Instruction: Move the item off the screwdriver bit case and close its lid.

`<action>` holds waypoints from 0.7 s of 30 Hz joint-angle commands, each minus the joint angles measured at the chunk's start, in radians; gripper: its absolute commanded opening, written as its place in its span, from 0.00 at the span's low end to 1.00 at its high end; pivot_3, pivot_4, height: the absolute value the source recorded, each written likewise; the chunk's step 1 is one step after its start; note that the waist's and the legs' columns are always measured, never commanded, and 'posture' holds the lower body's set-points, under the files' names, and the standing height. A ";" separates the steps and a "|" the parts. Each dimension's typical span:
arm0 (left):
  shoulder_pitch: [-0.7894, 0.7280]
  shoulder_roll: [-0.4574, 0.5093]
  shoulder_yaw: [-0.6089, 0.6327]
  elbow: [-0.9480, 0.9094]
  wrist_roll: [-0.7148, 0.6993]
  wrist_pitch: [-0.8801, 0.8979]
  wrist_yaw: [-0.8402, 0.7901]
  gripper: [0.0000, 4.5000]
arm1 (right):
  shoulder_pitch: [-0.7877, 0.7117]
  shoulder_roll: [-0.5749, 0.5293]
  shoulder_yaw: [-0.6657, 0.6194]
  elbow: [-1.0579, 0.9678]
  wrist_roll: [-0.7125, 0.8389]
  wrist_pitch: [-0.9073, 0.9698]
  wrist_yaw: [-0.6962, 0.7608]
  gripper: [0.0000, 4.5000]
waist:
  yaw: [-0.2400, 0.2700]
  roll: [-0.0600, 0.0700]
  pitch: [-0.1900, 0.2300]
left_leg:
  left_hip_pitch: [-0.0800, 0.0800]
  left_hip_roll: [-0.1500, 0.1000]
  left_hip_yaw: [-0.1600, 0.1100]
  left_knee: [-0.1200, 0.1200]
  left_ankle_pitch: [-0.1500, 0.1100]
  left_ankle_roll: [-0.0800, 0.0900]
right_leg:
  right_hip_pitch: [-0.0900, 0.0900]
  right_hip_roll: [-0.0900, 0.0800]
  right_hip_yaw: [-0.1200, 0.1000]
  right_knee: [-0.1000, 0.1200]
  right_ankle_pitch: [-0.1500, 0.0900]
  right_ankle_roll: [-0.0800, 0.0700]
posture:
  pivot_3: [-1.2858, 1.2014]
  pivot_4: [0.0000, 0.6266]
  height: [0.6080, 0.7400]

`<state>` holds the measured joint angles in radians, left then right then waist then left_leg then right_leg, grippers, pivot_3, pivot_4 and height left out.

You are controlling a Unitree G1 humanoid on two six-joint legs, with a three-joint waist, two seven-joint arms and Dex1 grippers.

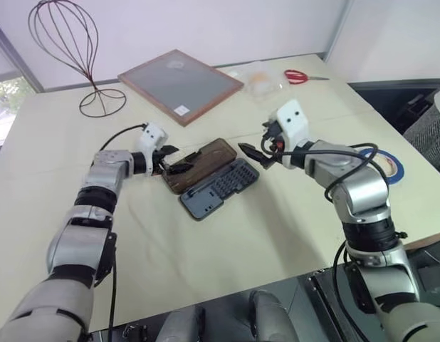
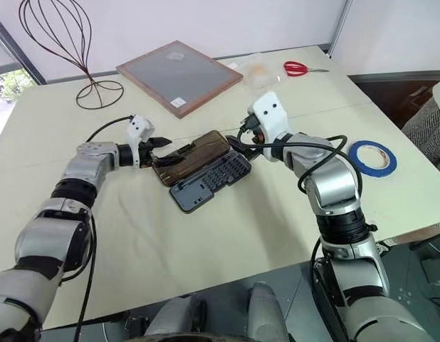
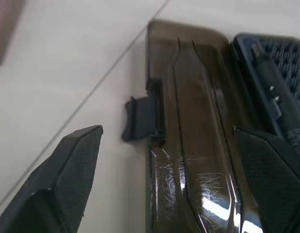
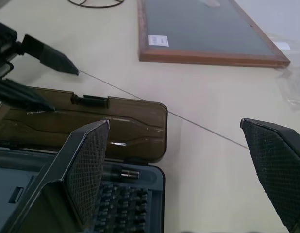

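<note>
A pale cream surface (image 1: 206,271) fills the room, white walls (image 1: 206,28) beyond the pincers, a bright window (image 1: 3,100) off past the left pincer.

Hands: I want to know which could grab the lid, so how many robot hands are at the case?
2. The left hand is open at the latch edge of the lid; the right hand is open beside the case's far end.
</note>
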<state>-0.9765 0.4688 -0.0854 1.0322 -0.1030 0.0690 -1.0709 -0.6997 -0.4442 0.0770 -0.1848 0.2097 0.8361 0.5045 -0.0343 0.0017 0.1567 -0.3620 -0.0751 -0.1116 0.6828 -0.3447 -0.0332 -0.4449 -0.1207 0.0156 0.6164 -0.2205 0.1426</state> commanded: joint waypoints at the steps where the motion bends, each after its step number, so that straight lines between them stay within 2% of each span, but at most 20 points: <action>1: -0.040 0.002 -0.026 0.061 0.066 -0.095 0.000 0.99 | 0.004 -0.007 -0.038 -0.065 0.007 0.004 -0.020 1.00 | -0.004 0.000 0.000 | 0.000 0.000 0.000 0.000 0.000 0.000 | 0.000 0.000 0.000 0.000 0.000 0.000 | 0.52 0.24 1.00; 6: -0.055 0.005 -0.031 0.123 0.121 -0.163 0.037 0.99 | 0.018 -0.008 -0.040 -0.083 0.004 0.008 -0.037 1.00 | -0.008 0.000 0.000 | 0.000 0.000 -0.001 0.000 0.000 0.000 | 0.000 0.000 0.000 0.000 0.000 0.000 | 0.52 0.24 1.00; 21: -0.010 0.047 0.019 0.138 0.115 -0.149 0.051 0.99 | -0.001 -0.011 -0.023 -0.059 0.001 -0.011 -0.029 1.00 | -0.009 0.000 0.000 | 0.000 0.000 -0.001 0.000 0.000 0.000 | 0.000 0.000 0.000 0.001 0.000 0.000 | 0.52 0.24 1.00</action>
<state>-0.9931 0.4994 -0.0792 1.1749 0.0094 -0.0784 -1.0290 -0.6722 -0.4478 0.0618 -0.2271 0.2105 0.8447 0.4712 -0.0435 0.0016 0.1566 -0.3622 -0.0751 -0.1126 0.6830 -0.3447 -0.0330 -0.4452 -0.1207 0.0156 0.6173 -0.2205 0.1427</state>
